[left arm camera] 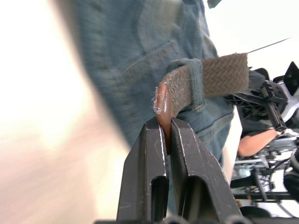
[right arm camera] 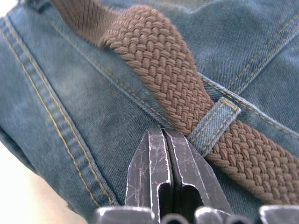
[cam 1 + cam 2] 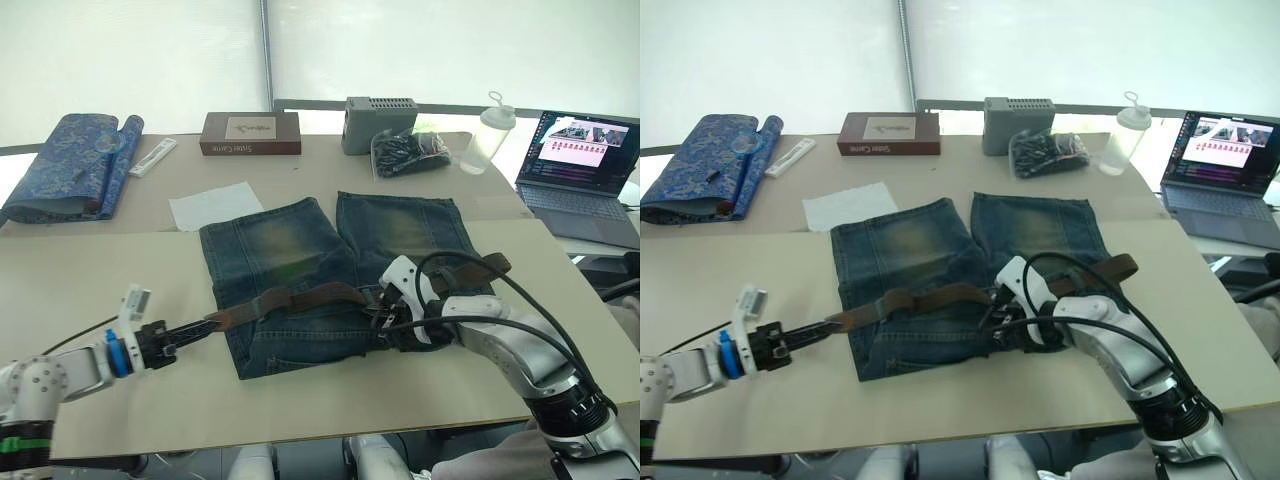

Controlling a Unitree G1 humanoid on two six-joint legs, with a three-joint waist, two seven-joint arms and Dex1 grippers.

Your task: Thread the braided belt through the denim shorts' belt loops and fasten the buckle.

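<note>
Denim shorts (image 3: 330,285) spread flat at centre frame on the beige table (image 3: 100,290), waistband toward the lower edge. Braided belt (image 3: 300,300) running across the waistband from lower left to right of centre, passing under a belt loop (image 2: 212,126). Left gripper (image 3: 190,330) at lower left, pinched tight on the belt's leather tip (image 1: 162,105). Right gripper (image 3: 378,318) at mid-waistband, fingers pressed together against the denim beside the loop, gripping nothing visible
</note>
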